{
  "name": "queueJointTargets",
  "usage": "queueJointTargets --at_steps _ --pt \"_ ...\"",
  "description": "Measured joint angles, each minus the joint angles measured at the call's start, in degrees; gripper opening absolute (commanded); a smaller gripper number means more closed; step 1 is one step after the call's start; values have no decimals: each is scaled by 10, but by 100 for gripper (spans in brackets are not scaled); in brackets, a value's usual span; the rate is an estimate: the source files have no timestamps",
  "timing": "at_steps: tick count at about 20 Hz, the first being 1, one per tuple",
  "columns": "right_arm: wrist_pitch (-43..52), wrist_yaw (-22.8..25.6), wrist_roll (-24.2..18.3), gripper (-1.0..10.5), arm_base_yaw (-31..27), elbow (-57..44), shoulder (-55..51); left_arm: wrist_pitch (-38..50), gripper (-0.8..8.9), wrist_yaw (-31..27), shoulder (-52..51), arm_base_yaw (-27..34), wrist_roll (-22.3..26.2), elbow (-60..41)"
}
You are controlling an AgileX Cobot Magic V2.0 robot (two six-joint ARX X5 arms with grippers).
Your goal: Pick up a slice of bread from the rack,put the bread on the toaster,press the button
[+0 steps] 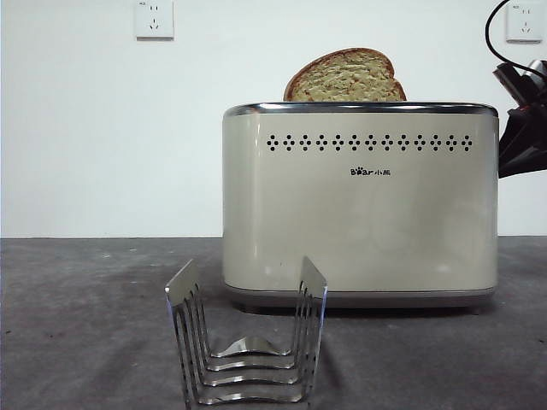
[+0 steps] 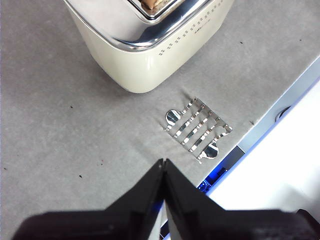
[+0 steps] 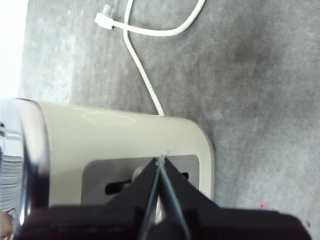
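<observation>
Bread slice (image 1: 346,77) sits in the toaster (image 1: 359,222) (rack (image 1: 246,342) empty); right gripper (image 3: 160,159), jaws pressed together, looks lined up to press the side lever next.

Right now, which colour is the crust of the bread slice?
Dark brown, around a speckled tan-greenish face; the slice of bread shows best in the front view.

One toaster (image 1: 359,205), cream w/ chrome rim. One slice of bread (image 1: 345,77) sticking up from its top. One steel rack (image 1: 246,342) w/ no bread in it, on one grey tabletop (image 1: 85,325). Two wall sockets (image 1: 154,19) behind. One white power cord (image 3: 145,75). Two end effectors: left end effector (image 2: 163,162), right end effector (image 3: 160,160)
</observation>
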Motion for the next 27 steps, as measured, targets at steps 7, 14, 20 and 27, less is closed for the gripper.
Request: queueJointTargets --at_steps 7,14,20,27 --pt "-3 7 -8 -7 2 1 0 0 -8 0 0 0 0 0" --pt "13 15 -6 -7 5 -1 -15 0 -8 0 0 0 0 0" --pt "-12 4 0 -8 -11 -2 -62 0 -8 0 0 0 0 0" --pt "-49 11 -5 -8 -7 -2 -63 0 -8 0 0 0 0 0"
